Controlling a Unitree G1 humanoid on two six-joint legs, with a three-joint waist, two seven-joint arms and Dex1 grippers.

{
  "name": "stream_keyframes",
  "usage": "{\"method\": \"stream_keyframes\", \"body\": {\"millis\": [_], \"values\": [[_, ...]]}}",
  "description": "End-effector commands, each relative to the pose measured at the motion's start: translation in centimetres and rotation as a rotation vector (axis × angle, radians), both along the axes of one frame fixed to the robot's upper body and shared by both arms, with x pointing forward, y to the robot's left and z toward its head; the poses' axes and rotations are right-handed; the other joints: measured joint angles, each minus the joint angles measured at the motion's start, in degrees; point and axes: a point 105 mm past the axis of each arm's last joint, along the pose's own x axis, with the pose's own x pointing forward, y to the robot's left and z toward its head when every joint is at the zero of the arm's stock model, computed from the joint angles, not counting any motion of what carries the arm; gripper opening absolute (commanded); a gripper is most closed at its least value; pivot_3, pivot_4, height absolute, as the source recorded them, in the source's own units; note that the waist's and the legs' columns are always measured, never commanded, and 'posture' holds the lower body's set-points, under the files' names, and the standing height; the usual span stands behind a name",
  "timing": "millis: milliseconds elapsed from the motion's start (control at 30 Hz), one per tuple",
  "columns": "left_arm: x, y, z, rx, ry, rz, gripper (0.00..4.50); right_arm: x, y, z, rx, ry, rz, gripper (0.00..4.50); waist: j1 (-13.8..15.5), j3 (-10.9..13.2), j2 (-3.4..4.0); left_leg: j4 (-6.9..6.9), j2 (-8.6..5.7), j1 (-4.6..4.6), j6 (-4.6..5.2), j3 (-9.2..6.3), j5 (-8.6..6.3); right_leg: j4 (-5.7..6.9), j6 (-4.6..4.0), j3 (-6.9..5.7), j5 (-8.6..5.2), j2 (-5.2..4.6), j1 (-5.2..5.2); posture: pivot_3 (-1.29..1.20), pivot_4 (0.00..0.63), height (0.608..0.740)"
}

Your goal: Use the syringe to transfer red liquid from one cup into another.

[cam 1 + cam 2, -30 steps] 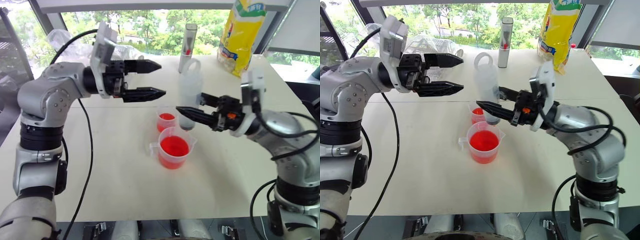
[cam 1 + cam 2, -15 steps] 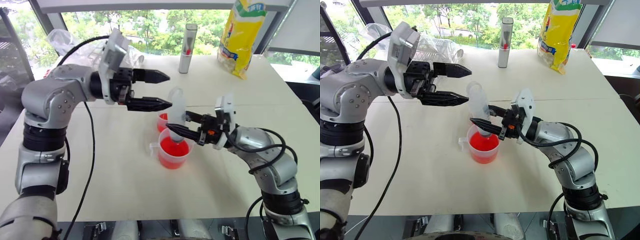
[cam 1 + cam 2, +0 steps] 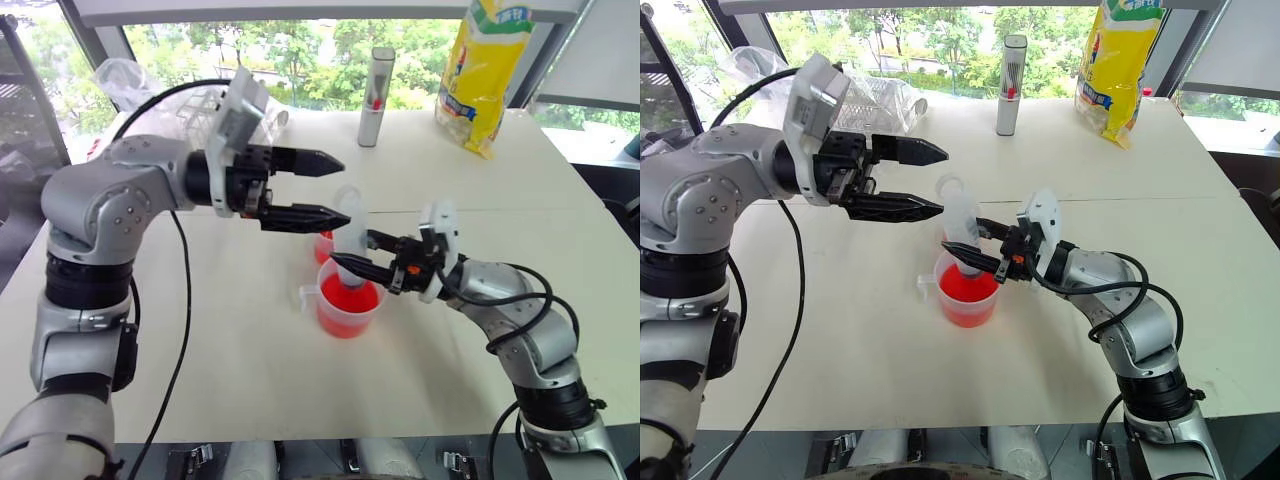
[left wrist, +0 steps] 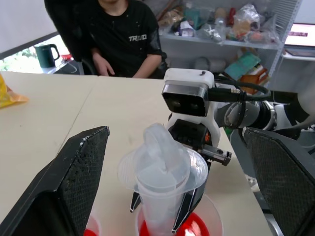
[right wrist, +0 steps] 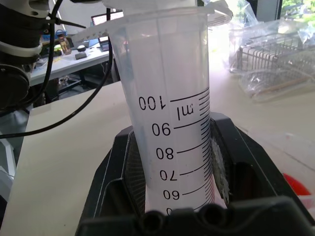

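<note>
Left gripper [image 3: 330, 187]: jaws spread wide, empty, poised at 10 o'clock of the plunger ring. Centre: large clear plastic graduated syringe [image 3: 349, 232], upright, jaws of the right gripper [image 3: 352, 252] clamped on its barrel. Over the last second this arm has carried the syringe down and leftward, from above the cups until its tip dips into the bright red liquid [image 3: 349, 297] in the larger handled clear measuring cup [image 3: 346, 313]. The smaller clear cup [image 3: 324, 243] sits at 11 o'clock, touching or nearly so. Drawing the plunger appears to be next.
</note>
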Motion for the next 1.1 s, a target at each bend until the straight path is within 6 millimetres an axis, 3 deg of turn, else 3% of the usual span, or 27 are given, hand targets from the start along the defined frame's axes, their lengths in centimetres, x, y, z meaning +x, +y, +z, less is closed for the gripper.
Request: {"method": "stream_keyframes", "body": {"millis": [33, 467, 567, 833, 1100], "values": [[-0.5, -0.4, 0.3, 0.009, -0.026, -0.005, 4.50, -0.4, 0.2, 0.6, 0.020, -0.039, 0.016, 1.42, 0.0, 0.0, 0.00, 0.00, 0.00, 0.00, 0.00, 0.00, 0.00, 0.00, 0.00, 0.00, 0.00, 0.00, 0.00, 0.00, 0.150, 0.740], [-0.4, -0.5, -0.7, 0.041, 0.003, 0.014, 4.50, -0.4, 0.3, 0.2, 0.020, -0.037, 0.007, 1.42, 0.0, 0.0, 0.00, 0.00, 0.00, 0.01, -0.01, 0.00, 0.00, 0.01, 0.00, 0.01, 0.00, 0.00, 0.00, 0.00, 0.150, 0.740], [-0.4, -0.7, -0.8, 0.035, 0.015, 0.018, 3.65, -0.5, 0.4, 0.2, 0.020, -0.038, 0.008, 1.42, 0.0, 0.0, 0.00, 0.01, 0.00, 0.01, -0.01, 0.00, 0.01, 0.01, 0.00, 0.01, 0.00, 0.00, 0.00, 0.00, 0.150, 0.740], [-0.2, -1.5, -1.0, -0.003, 0.050, 0.036, 0.03, -0.5, 0.4, 0.1, 0.011, -0.039, 0.014, 1.42, 0.1, 0.0, 0.00, 0.02, -0.01, 0.01, -0.01, 0.00, 0.01, 0.02, 0.00, 0.01, 0.00, 0.00, 0.02, 0.00, 0.150, 0.740], [-0.2, -1.5, -1.4, 0.005, 0.047, 0.052, 0.03, -0.6, 0.3, 0.1, 0.009, -0.032, 0.020, 1.42, 0.1, 0.0, 0.00, 0.02, -0.01, 0.03, -0.01, 0.00, 0.01, 0.04, 0.00, 0.02, 0.00, -0.01, 0.02, 0.00, 0.150, 0.740]]}}
